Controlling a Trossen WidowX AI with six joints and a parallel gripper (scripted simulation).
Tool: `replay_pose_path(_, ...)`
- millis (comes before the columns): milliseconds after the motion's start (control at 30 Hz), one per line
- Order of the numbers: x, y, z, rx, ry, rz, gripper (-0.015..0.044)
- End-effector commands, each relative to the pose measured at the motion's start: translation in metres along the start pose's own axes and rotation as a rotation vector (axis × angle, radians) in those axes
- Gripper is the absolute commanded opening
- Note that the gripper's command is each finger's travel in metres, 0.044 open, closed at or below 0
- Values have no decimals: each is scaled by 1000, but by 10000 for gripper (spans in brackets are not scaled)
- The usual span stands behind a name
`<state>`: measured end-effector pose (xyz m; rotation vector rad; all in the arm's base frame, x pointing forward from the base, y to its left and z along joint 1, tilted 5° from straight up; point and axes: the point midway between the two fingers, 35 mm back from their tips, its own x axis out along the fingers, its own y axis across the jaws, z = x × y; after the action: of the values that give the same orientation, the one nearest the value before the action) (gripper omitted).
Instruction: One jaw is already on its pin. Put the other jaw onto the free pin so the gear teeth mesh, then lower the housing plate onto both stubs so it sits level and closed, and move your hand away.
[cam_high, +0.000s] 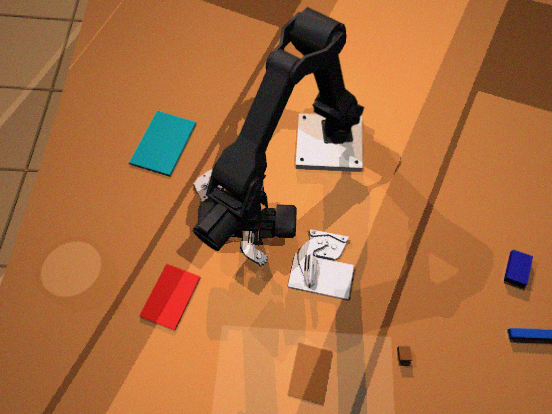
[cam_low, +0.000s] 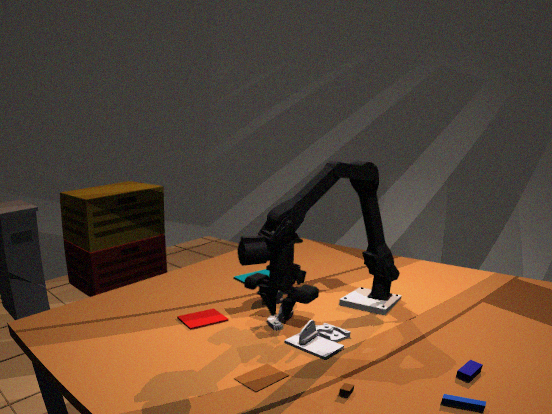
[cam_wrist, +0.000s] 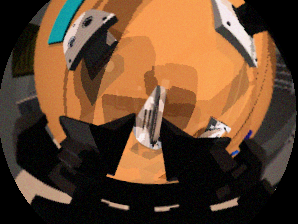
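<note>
Loose claw (cam_high: 254, 252) (cam_low: 274, 323) (cam_wrist: 150, 122) sat between my gripper's (cam_high: 252, 237) (cam_low: 279, 316) (cam_wrist: 149, 120) fingers, which were less than half open and clamped on it. Long axis ran lengthwise between the fingers, toothed end outward. White base (cam_high: 332, 282) (cam_low: 322, 348) lay near, to my left and slightly farther out, so the carry looked mostly sideways.

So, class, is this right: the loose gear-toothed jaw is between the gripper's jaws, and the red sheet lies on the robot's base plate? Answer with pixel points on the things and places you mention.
The red sheet (cam_high: 170, 297) (cam_low: 203, 318) lies on the table (cam_high: 400, 225) (cam_low: 150, 350), apart from the base plate (cam_high: 312, 150) (cam_low: 352, 301), as the top view shows.
</note>
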<state>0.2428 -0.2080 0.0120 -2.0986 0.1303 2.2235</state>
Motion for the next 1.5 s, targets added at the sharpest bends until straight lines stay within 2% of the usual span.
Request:
replay_pose_path(0,-2,1,0,0,0,3,134)
replay_pose_path(800,-76,1,0,-2,-2,6,134)
replay_pose_path(1133,-78,0,0,-21,-2,6,134)
replay_pose_path(1467,-79,-17,-1,-297,-2,4,134)
